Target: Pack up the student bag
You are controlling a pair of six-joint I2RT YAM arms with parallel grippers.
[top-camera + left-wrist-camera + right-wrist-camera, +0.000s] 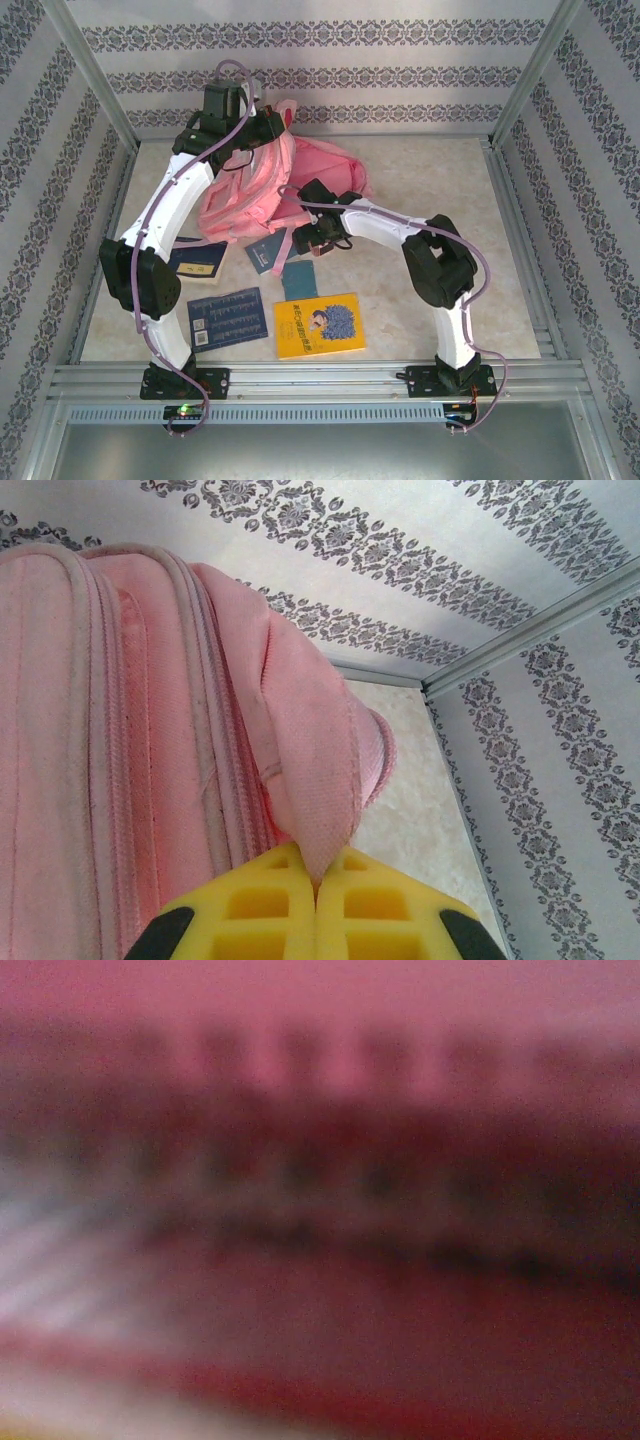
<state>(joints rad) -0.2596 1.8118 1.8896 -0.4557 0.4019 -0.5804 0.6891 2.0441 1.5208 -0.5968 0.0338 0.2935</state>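
At the bottom of the left wrist view, the left gripper (315, 890) is pinched tight on the pink cloth of the student bag (250, 195), which hangs long-ways down the upper middle of the top view. Just lower right of it, the right gripper (312, 235) is spread wide.

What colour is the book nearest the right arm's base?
Yellow, with a bluish drawing on the cover; the book shows best from the top external camera.
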